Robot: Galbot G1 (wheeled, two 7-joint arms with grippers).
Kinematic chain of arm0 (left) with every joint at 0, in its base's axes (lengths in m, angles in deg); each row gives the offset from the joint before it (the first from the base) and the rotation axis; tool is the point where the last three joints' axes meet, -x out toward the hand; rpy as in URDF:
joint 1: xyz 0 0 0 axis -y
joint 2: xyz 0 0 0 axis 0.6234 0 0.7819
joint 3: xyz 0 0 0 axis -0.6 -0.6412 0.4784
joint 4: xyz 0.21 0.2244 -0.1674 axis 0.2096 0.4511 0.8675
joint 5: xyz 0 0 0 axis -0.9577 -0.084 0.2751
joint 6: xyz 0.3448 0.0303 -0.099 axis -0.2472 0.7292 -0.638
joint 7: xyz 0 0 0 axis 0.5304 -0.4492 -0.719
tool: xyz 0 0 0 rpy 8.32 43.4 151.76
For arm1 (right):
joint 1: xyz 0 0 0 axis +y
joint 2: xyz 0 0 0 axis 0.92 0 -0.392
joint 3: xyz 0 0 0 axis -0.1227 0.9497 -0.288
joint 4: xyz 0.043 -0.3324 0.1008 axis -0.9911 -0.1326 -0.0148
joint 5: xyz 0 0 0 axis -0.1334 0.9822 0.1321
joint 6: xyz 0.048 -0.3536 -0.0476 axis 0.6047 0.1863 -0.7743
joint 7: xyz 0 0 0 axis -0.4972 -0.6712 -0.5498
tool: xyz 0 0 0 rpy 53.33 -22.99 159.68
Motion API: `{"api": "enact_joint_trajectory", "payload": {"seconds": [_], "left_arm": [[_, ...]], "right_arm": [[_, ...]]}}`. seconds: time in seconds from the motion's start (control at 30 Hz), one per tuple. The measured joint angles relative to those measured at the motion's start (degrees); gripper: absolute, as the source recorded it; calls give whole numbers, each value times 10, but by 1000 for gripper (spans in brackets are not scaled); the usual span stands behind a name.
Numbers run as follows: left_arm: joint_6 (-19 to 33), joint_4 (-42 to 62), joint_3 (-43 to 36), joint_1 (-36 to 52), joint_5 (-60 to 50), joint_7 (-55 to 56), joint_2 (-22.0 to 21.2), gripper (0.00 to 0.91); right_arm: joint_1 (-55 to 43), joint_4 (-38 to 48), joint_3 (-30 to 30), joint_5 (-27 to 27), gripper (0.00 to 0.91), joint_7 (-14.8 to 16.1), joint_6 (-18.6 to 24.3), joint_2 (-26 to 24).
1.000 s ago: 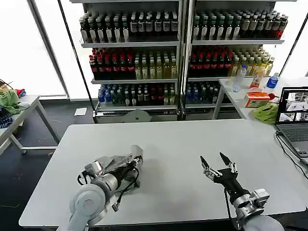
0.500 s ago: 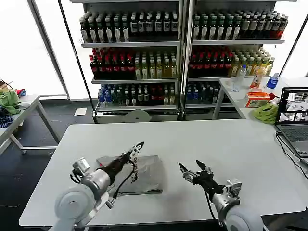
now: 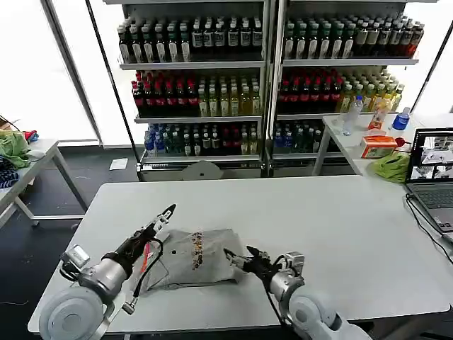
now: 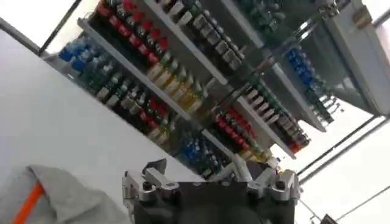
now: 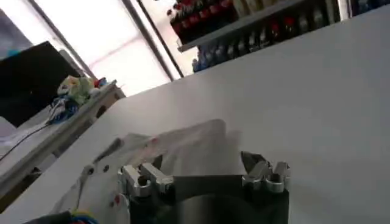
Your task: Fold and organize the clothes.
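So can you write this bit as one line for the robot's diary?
shirt: folded on table | left gripper: open, at shirt's left | right gripper: open, at shirt's right

White table (image 3: pixel 340 219) in the foreground. Beyond table: drink shelves (image 3: pixel 269 85) packed with bottles. Right of table: open laptop (image 3: pixel 430 173), green cloth heap (image 3: pixel 391 166), orange box (image 3: pixel 377 146), water bottles (image 3: pixel 352 113). Left of table: side bench (image 3: pixel 28 166) bearing green cloth (image 3: pixel 13 147).
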Motion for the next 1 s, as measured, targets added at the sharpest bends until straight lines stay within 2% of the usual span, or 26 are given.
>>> {"api": "enact_joint_trajectory", "payload": {"seconds": [0.03,0.07,0.1,0.13,0.17,0.63,1.0], "left_arm": [[1,-1,4,-3,-4,-2,0,907],[1,-2,8,-6,-8,-4,0,907],[2,-3,12,-9,-11,-5,0,907],[2,-4,16,-12,-13,-7,0,907],[3,-5,19,-15,-15,-8,0,907],[5,-9,42,-34,-37,-23,2,907],[6,-8,57,-48,-42,-33,4,907]], "right_arm": [[-6,8,8,-2,846,-2,-2,5],[-10,14,14,-5,564,-3,-3,8],[-14,19,20,-6,141,-5,-5,11],[-18,24,26,-8,20,-6,-6,14],[-21,28,31,-10,0,-7,-6,16],[-22,36,53,-26,0,13,5,13],[8,11,17,-4,0,33,12,-16]]}}
